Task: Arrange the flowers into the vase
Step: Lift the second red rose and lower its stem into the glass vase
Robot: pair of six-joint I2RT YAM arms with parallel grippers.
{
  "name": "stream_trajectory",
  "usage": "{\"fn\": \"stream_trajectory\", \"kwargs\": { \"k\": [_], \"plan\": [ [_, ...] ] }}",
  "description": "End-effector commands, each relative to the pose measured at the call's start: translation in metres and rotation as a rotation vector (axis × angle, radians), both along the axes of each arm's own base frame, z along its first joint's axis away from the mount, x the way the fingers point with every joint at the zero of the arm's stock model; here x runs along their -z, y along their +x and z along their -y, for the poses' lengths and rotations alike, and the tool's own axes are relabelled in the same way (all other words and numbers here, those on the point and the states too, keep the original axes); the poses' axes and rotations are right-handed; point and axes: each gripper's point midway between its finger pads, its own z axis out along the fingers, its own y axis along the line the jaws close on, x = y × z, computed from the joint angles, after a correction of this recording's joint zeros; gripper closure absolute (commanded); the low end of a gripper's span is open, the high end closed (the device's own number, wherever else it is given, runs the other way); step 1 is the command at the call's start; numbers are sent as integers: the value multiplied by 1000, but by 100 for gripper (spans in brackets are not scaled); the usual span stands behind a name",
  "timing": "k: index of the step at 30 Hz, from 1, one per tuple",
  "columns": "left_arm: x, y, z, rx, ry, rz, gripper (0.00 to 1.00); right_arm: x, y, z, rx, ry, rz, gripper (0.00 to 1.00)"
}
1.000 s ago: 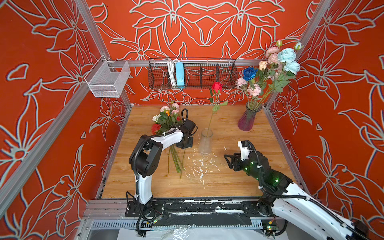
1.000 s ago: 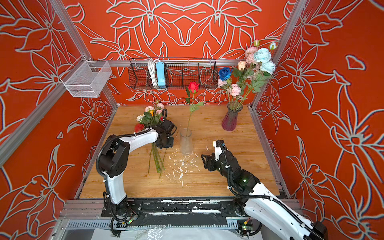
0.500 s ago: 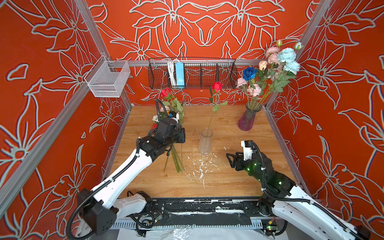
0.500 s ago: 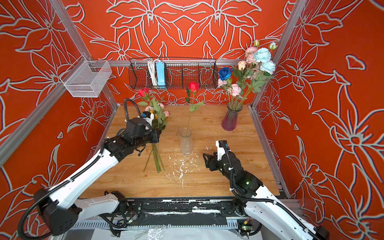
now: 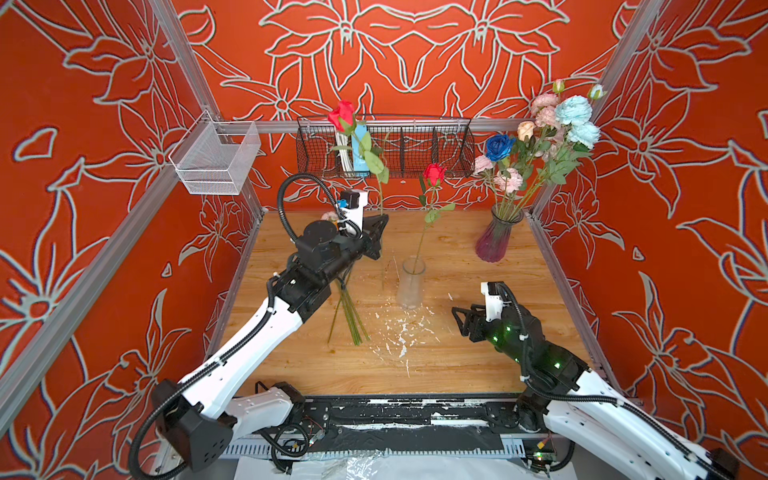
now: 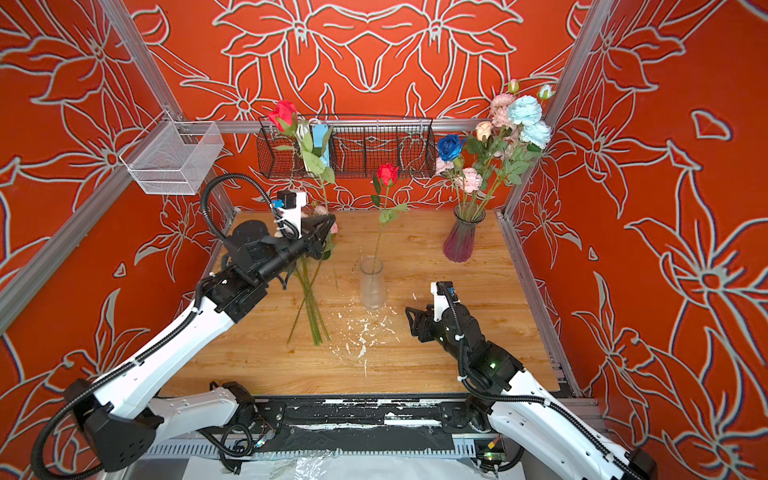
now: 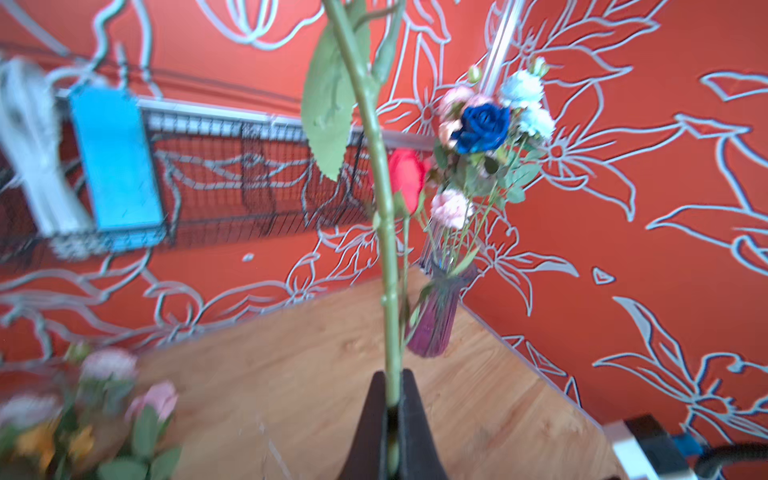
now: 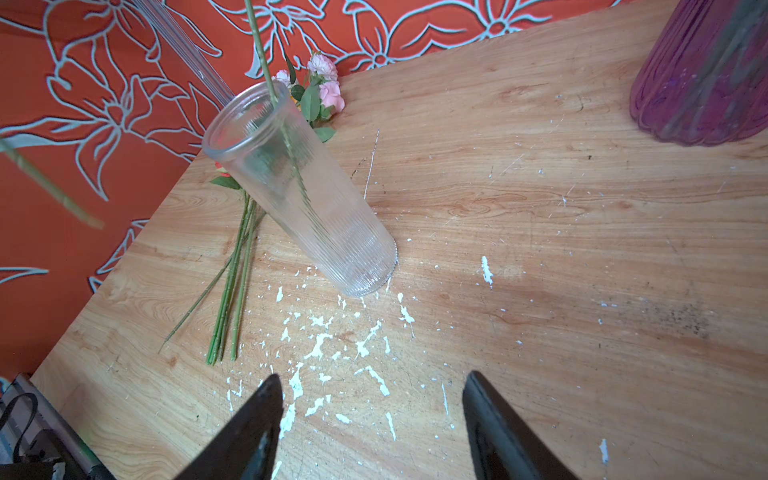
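Red rose (image 5: 341, 114): stem clamped low in the closed left gripper (image 7: 392, 382), bloom up, cut end hanging free; likely kept upright for a straight drop into a vase.
Clear ribbed vase (image 5: 410, 286): mid-table, near that gripper; holds one other red rose (image 5: 434, 173), stem leaning on the rim.
Loose flowers (image 8: 237, 266): flat on the wooden table (image 8: 540, 208) beside the clear vase, apparently awaiting pickup.
Right gripper (image 8: 370, 382): jaws wide, empty, facing the clear vase; probably ready to steady it.
Purple vase (image 5: 496, 241): far corner, already carrying mixed blooms (image 5: 573, 110).
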Motion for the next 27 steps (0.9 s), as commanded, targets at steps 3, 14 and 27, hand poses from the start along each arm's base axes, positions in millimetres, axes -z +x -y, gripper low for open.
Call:
{"fn": "stream_trajectory", "kwargs": {
  "k": [3,14,27],
  "plan": [
    [-59,2,32,58,-1,245,100,-5,1,3,17,17,21,30],
    [-53,43,71,79,-39,227,100,-1,3,5,35,6,25,30],
    [85,42,97,48,64,14,97,1,2,6,27,-9,23,30]
  ]
}}
